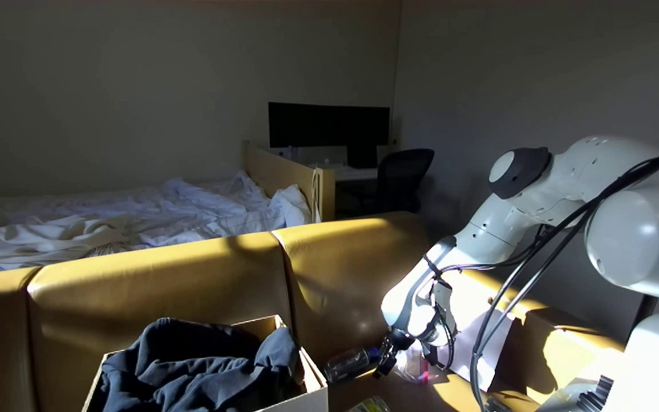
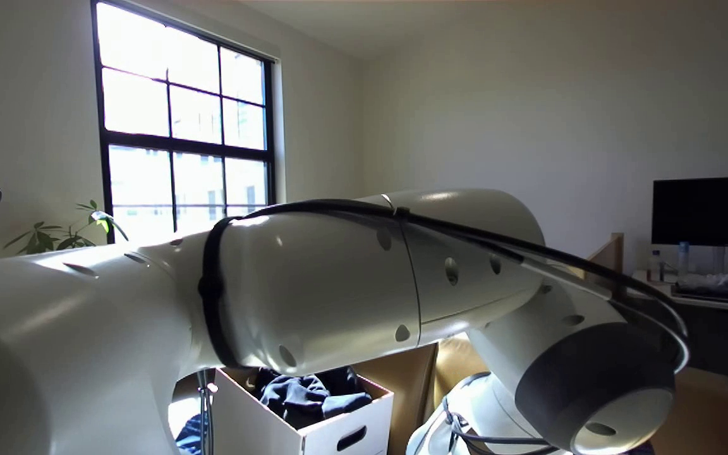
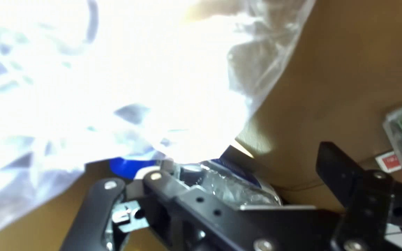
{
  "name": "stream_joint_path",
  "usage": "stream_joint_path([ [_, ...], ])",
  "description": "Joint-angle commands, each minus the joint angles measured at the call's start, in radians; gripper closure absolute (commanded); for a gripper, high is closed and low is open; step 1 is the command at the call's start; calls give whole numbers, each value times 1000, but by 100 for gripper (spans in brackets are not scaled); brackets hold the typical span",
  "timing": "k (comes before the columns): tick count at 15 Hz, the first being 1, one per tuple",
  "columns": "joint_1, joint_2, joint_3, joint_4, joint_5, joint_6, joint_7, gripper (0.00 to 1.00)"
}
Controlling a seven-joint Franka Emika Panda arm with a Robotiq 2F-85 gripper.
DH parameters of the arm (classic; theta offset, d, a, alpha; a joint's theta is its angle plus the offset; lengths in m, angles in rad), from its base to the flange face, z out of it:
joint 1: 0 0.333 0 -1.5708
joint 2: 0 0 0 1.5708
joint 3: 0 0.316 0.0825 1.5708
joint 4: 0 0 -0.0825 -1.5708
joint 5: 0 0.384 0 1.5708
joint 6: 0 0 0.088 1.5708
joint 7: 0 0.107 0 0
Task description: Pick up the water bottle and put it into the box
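The water bottle [image 1: 348,366], clear with a blue cap, lies on its side on the sofa seat between the box and my gripper. In the wrist view the bottle [image 3: 229,184] shows a dark blue label, partly hidden behind my left-hand finger and bright plastic. The box [image 1: 304,400] is cardboard with light edges and holds dark clothes; an exterior view shows its handle hole and pale outer wall [image 2: 371,422]. My gripper [image 1: 409,366] is open, low over the seat beside the bottle's cap end, not closed on it. The gripper's [image 3: 244,162] left-hand fingertip is mostly hidden in the wrist view.
Crinkled clear plastic [image 3: 187,76], overexposed, is close by the jaws; a pinkish patch [image 1: 423,372] shows there. A small clear pack with yellow-green [image 1: 370,405] lies in front. The sofa back [image 1: 352,274] rises behind. A white sheet [image 1: 478,343] stands behind the wrist.
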Motion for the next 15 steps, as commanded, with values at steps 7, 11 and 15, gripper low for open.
stream_joint_path([
  [7, 138, 20, -234, 69, -298, 118, 241, 0],
  [11, 105, -30, -219, 41, -403, 113, 276, 0],
  [15, 79, -27, -197, 45, -449, 85, 322, 0],
])
